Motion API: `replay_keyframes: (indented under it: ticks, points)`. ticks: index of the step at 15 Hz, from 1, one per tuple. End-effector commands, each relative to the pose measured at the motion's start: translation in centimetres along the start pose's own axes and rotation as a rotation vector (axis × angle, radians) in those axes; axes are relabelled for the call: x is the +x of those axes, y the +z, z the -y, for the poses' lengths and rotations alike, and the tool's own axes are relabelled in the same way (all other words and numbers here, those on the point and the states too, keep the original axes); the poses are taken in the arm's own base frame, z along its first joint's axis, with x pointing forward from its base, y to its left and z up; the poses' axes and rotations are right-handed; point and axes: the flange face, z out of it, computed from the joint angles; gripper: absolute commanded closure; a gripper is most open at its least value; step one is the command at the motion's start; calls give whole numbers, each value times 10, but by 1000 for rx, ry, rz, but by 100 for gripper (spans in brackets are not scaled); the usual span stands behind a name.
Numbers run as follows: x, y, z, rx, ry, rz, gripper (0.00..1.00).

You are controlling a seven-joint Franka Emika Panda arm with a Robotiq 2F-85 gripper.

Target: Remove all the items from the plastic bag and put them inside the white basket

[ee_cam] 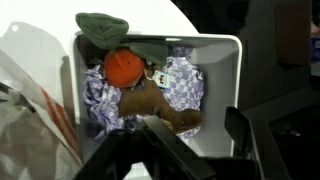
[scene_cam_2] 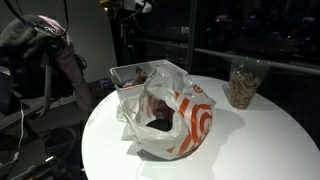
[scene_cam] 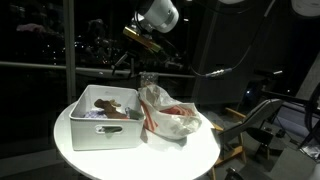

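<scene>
The white basket point(ee_cam: 222, 60) fills the wrist view. It holds a green soft item point(ee_cam: 100, 28), an orange ball point(ee_cam: 124, 67), a brown plush toy point(ee_cam: 150, 100) and a purple checked cloth point(ee_cam: 185, 80). The white plastic bag with red print point(ee_cam: 30, 110) lies beside it on the left. In both exterior views the basket point(scene_cam: 100, 128) point(scene_cam_2: 128, 72) and the bag point(scene_cam: 172, 118) point(scene_cam_2: 178, 118) sit side by side on the round white table point(scene_cam: 150, 160). A dark item point(scene_cam_2: 160, 112) shows inside the bag's mouth. My gripper point(ee_cam: 195, 132) point(scene_cam: 147, 58) hovers above the basket, open and empty.
A clear jar with brownish contents point(scene_cam_2: 243, 82) stands on the table apart from the bag. Chairs and dark equipment point(scene_cam: 265, 120) stand around the table. The table edge point(scene_cam_2: 110, 160) is close to the bag.
</scene>
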Motion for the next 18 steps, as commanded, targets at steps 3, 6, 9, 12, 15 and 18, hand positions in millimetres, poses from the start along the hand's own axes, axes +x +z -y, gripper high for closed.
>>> replay_keyframes:
  ticks: [3, 6, 9, 12, 15, 18]
  points:
    - [13, -29, -100, -158, 259, -28, 0]
    - [23, -19, -158, -235, 418, -10, 0]
    - [20, 1, -200, -324, 569, 16, 1]
    - [15, 18, -234, -388, 707, 47, 0]
    - [12, 35, -259, -415, 808, 98, 0]
    - [14, 59, -277, -463, 858, 153, 0]
